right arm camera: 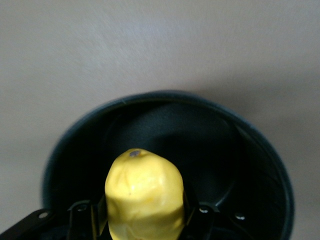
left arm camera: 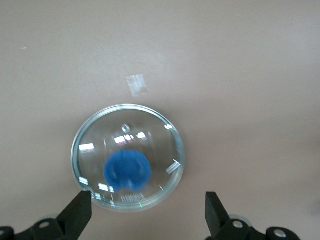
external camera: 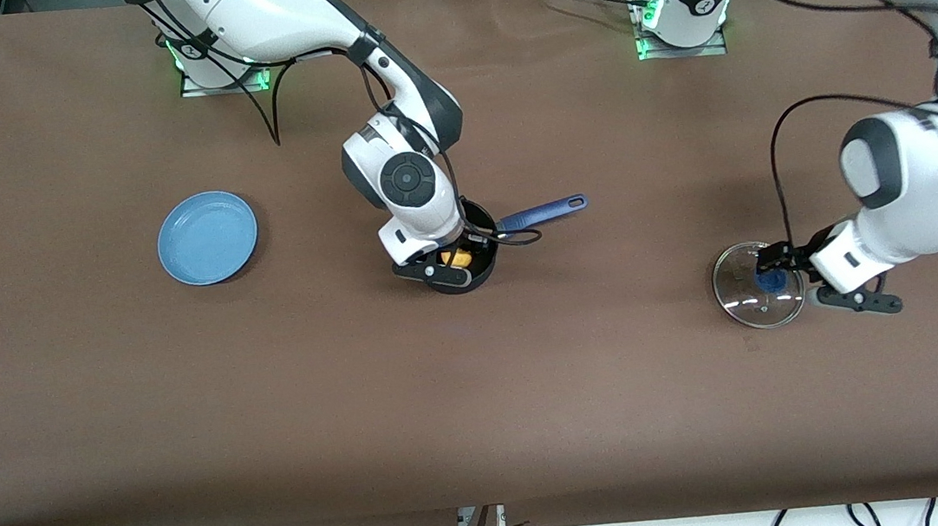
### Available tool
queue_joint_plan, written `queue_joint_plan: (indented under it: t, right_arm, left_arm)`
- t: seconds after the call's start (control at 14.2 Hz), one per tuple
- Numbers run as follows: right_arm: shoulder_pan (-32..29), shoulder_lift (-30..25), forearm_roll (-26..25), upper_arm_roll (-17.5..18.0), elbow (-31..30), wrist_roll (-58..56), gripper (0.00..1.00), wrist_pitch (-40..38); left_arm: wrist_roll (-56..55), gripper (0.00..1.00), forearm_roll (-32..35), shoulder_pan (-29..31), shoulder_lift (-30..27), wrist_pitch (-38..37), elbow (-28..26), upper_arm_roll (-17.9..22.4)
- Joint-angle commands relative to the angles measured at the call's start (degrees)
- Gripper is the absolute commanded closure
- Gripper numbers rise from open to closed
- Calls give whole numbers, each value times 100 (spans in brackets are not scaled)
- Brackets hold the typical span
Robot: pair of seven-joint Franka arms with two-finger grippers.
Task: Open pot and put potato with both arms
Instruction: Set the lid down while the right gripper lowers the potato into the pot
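The dark pot (external camera: 486, 272) stands open mid-table, its long blue handle (external camera: 542, 213) pointing toward the left arm's end. My right gripper (external camera: 455, 261) is shut on the yellow potato (external camera: 460, 256) and holds it just inside the pot's mouth. In the right wrist view the potato (right arm camera: 144, 192) sits between the fingers above the black inside of the pot (right arm camera: 225, 150). The glass lid (external camera: 745, 300) with its blue knob (external camera: 771, 280) lies flat on the table near the left arm's end. My left gripper (external camera: 772, 264) is open and empty over the lid (left arm camera: 127, 155), its fingers (left arm camera: 79, 214) spread wide.
A flat light-blue plate (external camera: 207, 238) lies toward the right arm's end of the brown table (external camera: 483, 401). A black cable loops by the pot's handle. Cables hang below the table's front edge.
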Motion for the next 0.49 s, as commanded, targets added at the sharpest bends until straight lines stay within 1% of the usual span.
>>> queue_joint_plan:
  t: [0.0, 0.07, 0.14, 0.21, 0.42]
  right_arm:
    - [60, 138, 41, -41, 25, 62, 59, -52]
    - [60, 138, 41, -50, -19, 62, 52, -61]
    - [60, 138, 41, -50, -37, 71, 33, -61]
    - [60, 130, 41, -50, -37, 62, 0, -70]
    - [52, -106, -3, -85, 33, 9, 0, -376]
  left_arm:
    - [-844, 0, 374, -12, -267, -1409, 913, -16]
    - [-1204, 0, 655, -20, -390, -1840, 1178, -52]
    - [-1451, 0, 771, -12, -521, -2210, 1337, -95]
    - [-1515, 0, 772, -3, -653, -2457, 1452, -96]
    - [-1524, 0, 825, 6, -1014, -2837, 1558, -105]
